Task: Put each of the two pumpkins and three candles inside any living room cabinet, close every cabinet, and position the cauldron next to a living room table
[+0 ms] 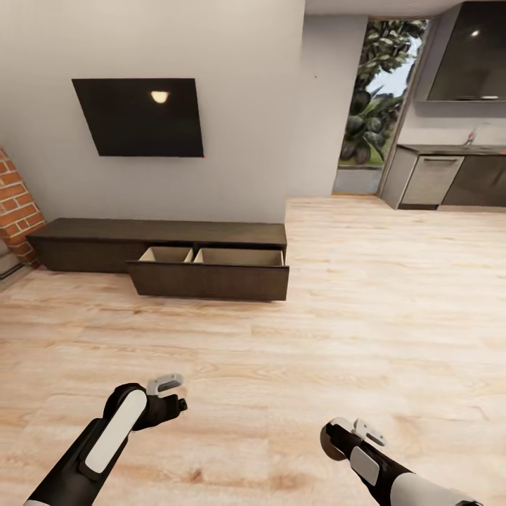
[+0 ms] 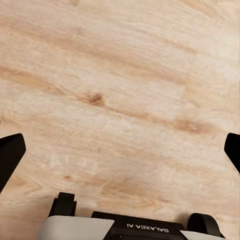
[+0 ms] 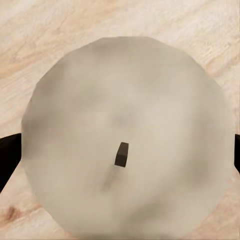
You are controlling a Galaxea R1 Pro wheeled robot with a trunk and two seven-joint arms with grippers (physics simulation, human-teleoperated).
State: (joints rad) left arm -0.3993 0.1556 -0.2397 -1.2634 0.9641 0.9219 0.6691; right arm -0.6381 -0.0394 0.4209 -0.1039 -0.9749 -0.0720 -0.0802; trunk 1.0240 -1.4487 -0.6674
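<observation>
Candle, the cream-white one with a short dark wick, sits between my right end effector's fingers in the right wrist view, seen from its top face, so I read that end effector as clamped on it. From the head view my right arm reaches in low from the lower right, forearm angled toward the middle of the floor. My left arm comes in from the lower left, its end effector holding nothing, fingers spread wide apart over bare planks (the left wrist view shows their dark tips at either edge). Light wood floor runs ahead to the cabinet, well apart from me, with its drawer pulled out, tan inside. A black TV hangs above it; red brick fireplace at far left.
</observation>
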